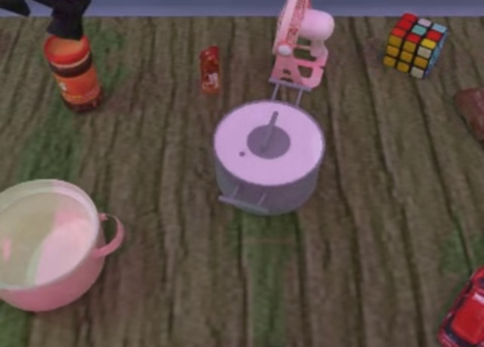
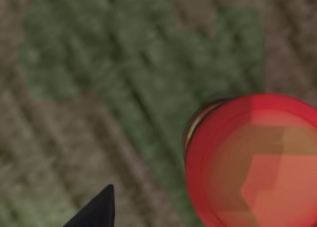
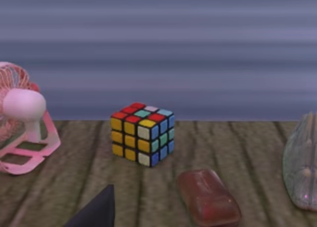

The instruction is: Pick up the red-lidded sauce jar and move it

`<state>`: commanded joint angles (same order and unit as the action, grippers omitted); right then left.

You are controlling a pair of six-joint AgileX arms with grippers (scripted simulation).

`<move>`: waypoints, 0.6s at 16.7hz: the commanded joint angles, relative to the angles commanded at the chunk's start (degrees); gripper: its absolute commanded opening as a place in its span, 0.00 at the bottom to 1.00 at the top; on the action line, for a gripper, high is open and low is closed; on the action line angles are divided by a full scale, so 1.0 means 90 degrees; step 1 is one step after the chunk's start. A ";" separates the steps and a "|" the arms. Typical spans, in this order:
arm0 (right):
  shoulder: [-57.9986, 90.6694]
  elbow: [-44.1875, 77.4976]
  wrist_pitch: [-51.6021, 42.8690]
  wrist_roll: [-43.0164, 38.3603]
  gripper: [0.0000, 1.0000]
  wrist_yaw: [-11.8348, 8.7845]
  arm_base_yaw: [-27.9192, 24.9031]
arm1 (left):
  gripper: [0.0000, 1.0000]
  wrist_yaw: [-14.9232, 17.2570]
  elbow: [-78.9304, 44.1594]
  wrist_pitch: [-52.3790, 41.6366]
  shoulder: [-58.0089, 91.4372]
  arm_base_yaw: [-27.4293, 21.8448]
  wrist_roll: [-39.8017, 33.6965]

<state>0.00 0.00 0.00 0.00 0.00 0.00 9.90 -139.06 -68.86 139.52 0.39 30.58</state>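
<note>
Top view shows the jar (image 1: pixel 72 63) at the far left of the table (image 1: pixel 363 233), near the back edge, well apart from the small red bottle (image 1: pixel 209 69). It stands up, a bit tilted in this view, with its long line running from base to lid and the lid pointing up. A dark shape, the left gripper (image 1: pixel 69 13), sits right over the lid, but the lid itself still shows here. I cannot tell if its fingers are apart or together, or if they are touching the jar. Left wrist view looks down on the wide red lid (image 2: pixel 257 162), with just one dark fingertip (image 2: pixel 96 212) showing off to one side of it. So I think the step in hand is getting to the jar, before any lift. Next, the fingers need to sit on both sides of the jar, squeeze it, and go straight up so it does not tip. Only one dark fingertip (image 3: pixel 94 212) of the right gripper shows, in its own wrist view, near the cube (image 3: pixel 142 134).
</note>
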 joint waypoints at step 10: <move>0.0000 0.0000 0.0000 0.0000 1.00 0.0000 0.0000 | 1.00 -0.0013 -0.0329 -0.0341 0.0682 -0.0016 0.0069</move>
<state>0.00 0.00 0.00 0.00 0.00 0.00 9.79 -142.02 -71.93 145.66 0.24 31.20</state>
